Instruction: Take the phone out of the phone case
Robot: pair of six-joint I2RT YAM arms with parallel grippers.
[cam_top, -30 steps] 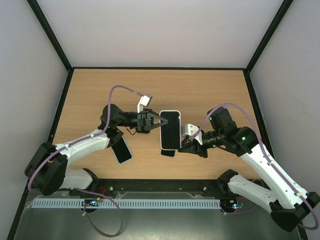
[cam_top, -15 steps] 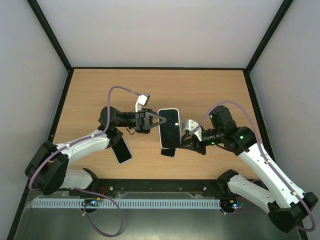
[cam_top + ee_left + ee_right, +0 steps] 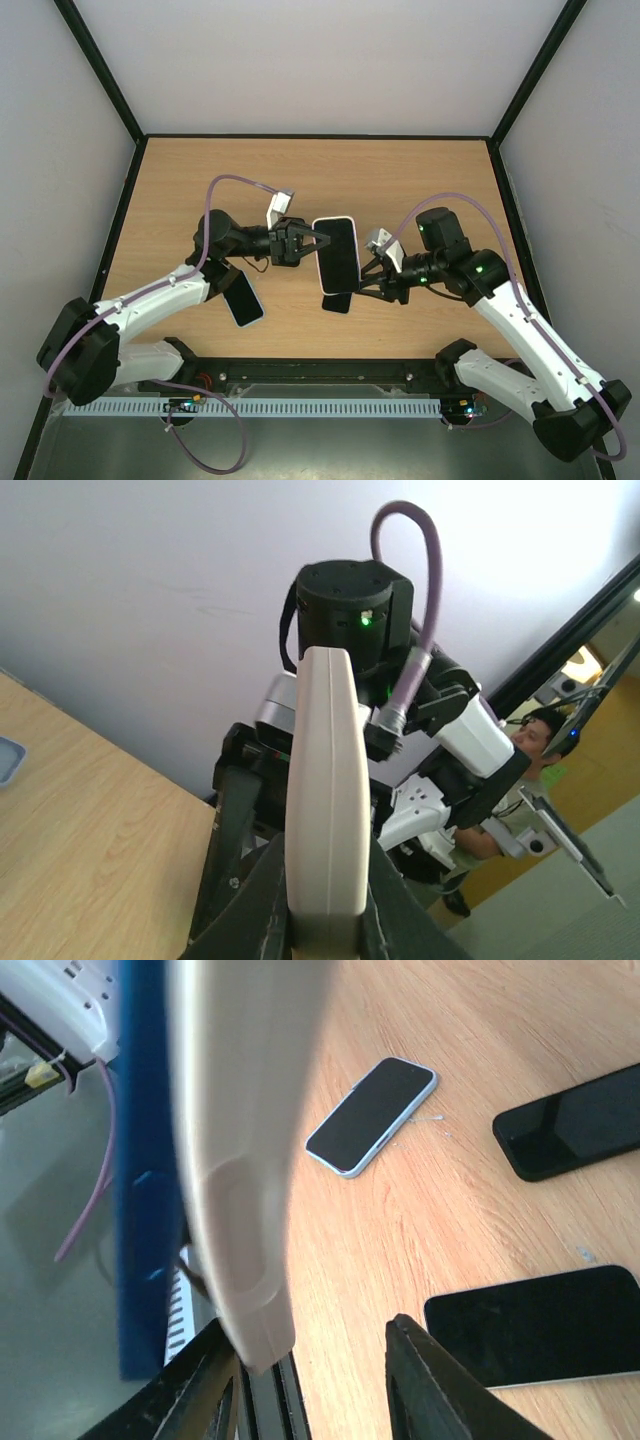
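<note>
Holding the phone in its white case aloft at mid-frame, the left gripper pinches its edge while the right gripper waits beside it, fingers spread, so prying off the case rim looks next.

A light wood-grain table sits inside an enclosure of plain pale walls, its corners edged by black frame bars. Along the near edge a white slotted strip runs above a grey metal tray. The light is soft and even, and the left wrist view shows grey-green floor beyond
</note>
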